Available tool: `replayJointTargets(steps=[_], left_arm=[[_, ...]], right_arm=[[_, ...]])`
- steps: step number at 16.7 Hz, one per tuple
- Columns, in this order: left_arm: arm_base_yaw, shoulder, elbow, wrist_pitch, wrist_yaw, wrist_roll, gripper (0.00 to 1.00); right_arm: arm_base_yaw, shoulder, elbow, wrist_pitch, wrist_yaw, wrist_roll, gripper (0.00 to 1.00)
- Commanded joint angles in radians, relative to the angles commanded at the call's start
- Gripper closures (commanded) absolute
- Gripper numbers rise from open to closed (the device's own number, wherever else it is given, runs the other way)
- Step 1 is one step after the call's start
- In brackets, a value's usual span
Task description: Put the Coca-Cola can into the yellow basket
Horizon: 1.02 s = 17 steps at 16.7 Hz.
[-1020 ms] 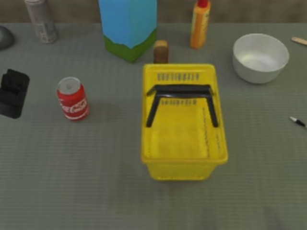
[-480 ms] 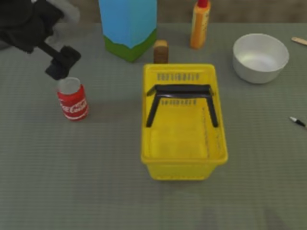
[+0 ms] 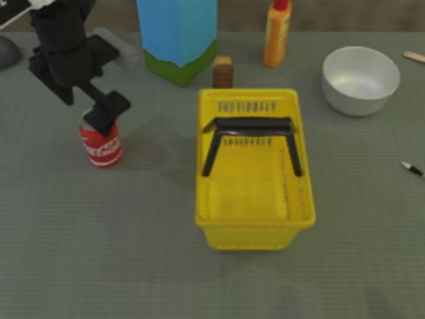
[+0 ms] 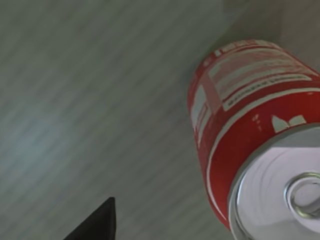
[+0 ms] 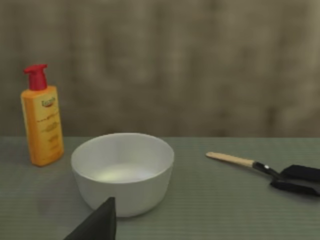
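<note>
Top view, approach step: the left gripper (image 3: 106, 118) hangs over the upright Coca-Cola can (image 3: 101, 144) at left of frame, well apart from the yellow basket (image 3: 254, 226) at centre. Whether its fingers are spread cannot be told — nothing is held. Judgement: centre over the can's silver top, descend straight, grip mid-body — avoid tipping. The right arm is out of the frame.
</note>
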Motion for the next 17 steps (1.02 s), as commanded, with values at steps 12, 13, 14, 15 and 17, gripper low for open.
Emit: replayJointTargets(steps=[12, 13, 14, 15, 17], left_arm=[[0.001, 0.032, -0.140, 0.172, 0.000, 0.001, 0.00], [0.001, 0.033, -0.143, 0.176, 0.000, 0.001, 0.00], [0.001, 0.033, -0.143, 0.176, 0.000, 0.001, 0.00], [0.001, 0.033, -0.143, 0.176, 0.000, 0.001, 0.00], [0.001, 0.033, -0.143, 0.176, 0.000, 0.001, 0.08]], right_arm=[[0.000, 0.000, 0.000, 0.000, 0.000, 0.000, 0.00], [0.000, 0.000, 0.000, 0.000, 0.000, 0.000, 0.00], [0.000, 0.000, 0.000, 0.000, 0.000, 0.000, 0.00], [0.000, 0.000, 0.000, 0.000, 0.000, 0.000, 0.00], [0.000, 0.000, 0.000, 0.000, 0.000, 0.000, 0.00]])
